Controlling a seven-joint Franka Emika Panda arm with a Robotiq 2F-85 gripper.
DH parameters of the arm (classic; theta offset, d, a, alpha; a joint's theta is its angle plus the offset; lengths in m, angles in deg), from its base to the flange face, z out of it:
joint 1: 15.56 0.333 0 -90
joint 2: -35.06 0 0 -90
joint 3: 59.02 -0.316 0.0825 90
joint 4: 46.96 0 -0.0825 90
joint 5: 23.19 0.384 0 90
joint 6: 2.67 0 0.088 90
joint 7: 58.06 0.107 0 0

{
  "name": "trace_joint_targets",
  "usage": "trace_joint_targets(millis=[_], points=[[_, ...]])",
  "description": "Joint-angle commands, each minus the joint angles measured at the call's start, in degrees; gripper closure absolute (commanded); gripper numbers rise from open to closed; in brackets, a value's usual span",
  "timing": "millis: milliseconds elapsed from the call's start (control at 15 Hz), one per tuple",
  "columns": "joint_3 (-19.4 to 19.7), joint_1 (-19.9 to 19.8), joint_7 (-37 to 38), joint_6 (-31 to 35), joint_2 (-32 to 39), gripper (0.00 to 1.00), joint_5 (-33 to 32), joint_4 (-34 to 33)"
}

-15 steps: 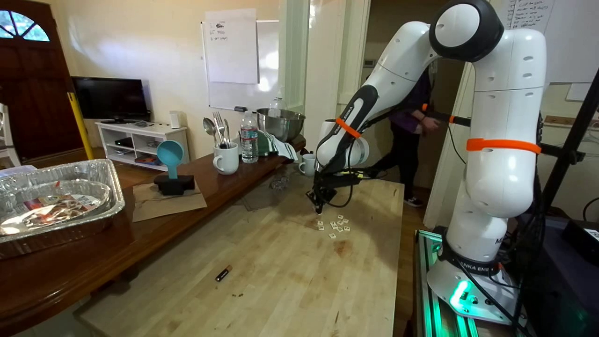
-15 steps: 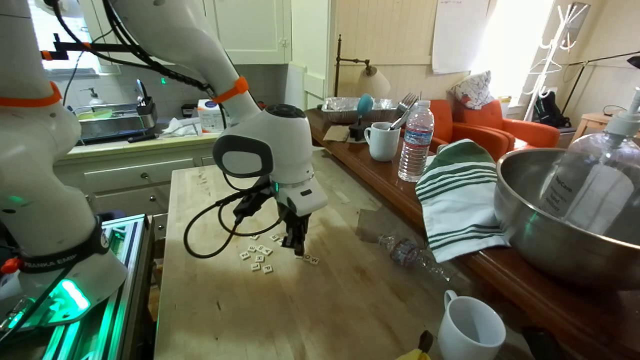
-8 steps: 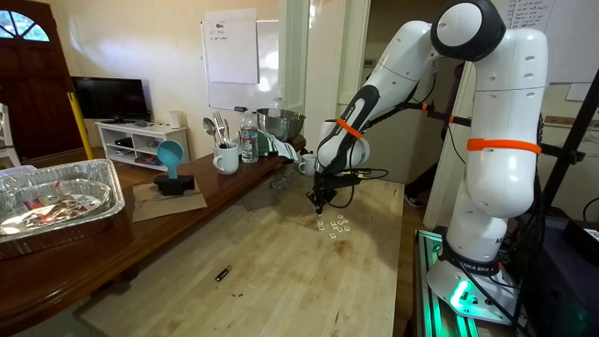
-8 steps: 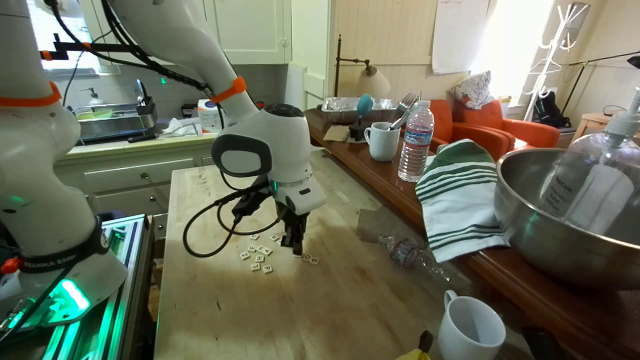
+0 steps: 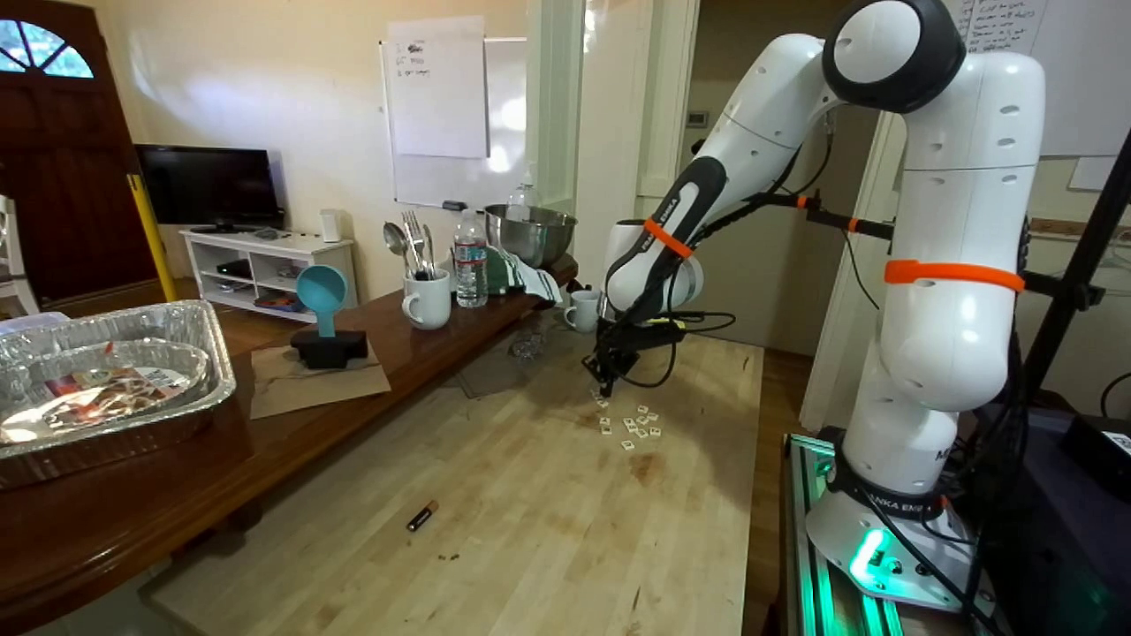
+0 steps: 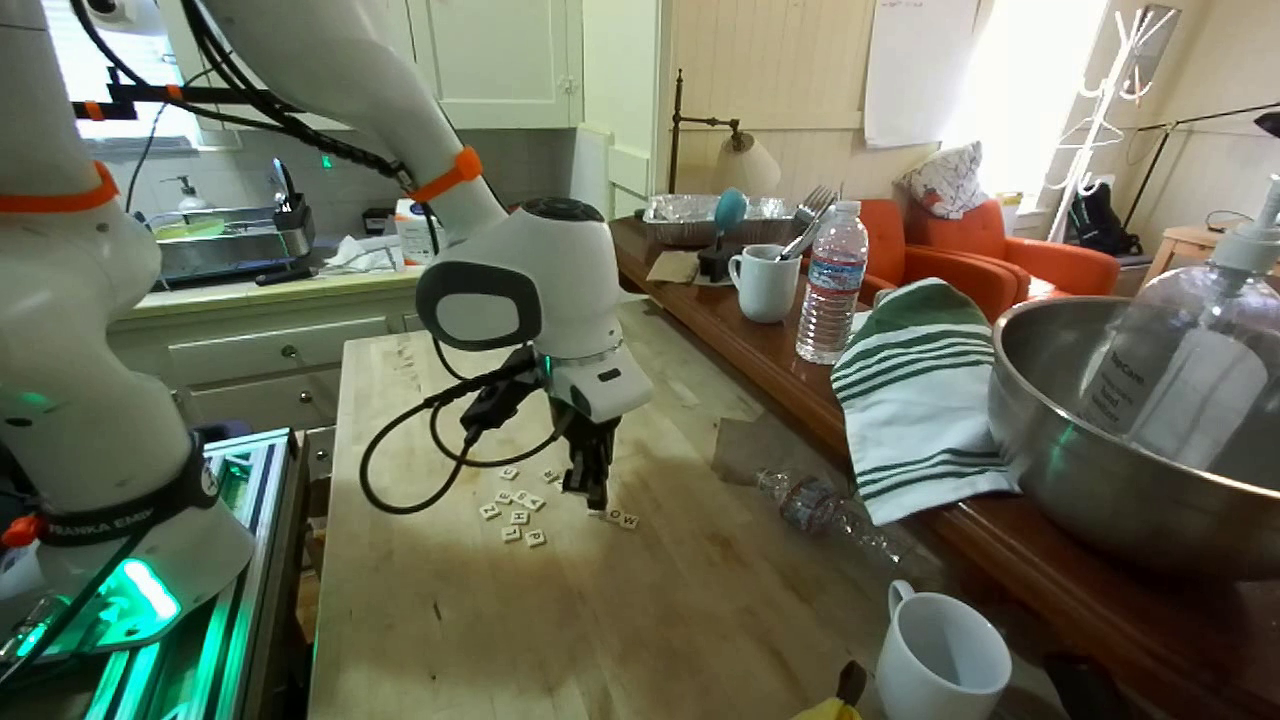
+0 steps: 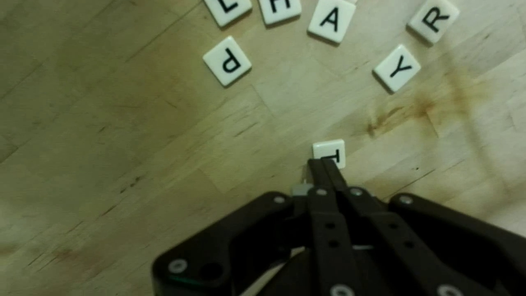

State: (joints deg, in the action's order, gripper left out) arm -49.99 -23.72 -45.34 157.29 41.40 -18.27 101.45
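One gripper (image 7: 321, 163), low in wrist view, right of middle: black fingers (image 7: 322, 205) squeezed together. Tips hide bottom part of white tile (image 7: 330, 149), right of frame's middle; letter looks like T. Cannot tell if tips touch it. P tile (image 7: 227, 61) near top, left of middle. A tile (image 7: 332, 20) at top edge. Y tile (image 7: 396, 68) upper right. In exterior view, W tile (image 6: 628, 521) just right of fingers. Wooden table (image 6: 500, 620) under tiles. White mug (image 6: 942, 655) lower right. Battery (image 5: 422, 516) lower left.
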Motion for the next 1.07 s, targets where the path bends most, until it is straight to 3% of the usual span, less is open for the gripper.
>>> trace_joint_targets(millis=[0, 333, 400, 467, 667, 1000], points=[[0.69, 0.59, -0.26, -2.32, -2.87, 1.0, -3.61, 1.3], [-0.53, -0.33, -11.59, -7.49, -5.29, 1.0, -3.14, 0.9], [-0.39, -0.33, -13.02, -8.7, -5.56, 0.96, -3.95, 0.7], [-0.23, -0.32, -14.04, -9.65, -5.88, 0.73, -4.91, 0.56], [-0.02, -0.39, -17.96, -11.92, -6.57, 0.64, -8.71, 0.0], [-0.12, -0.37, -26.06, -10.96, -6.56, 0.28, -12.84, -0.23]])
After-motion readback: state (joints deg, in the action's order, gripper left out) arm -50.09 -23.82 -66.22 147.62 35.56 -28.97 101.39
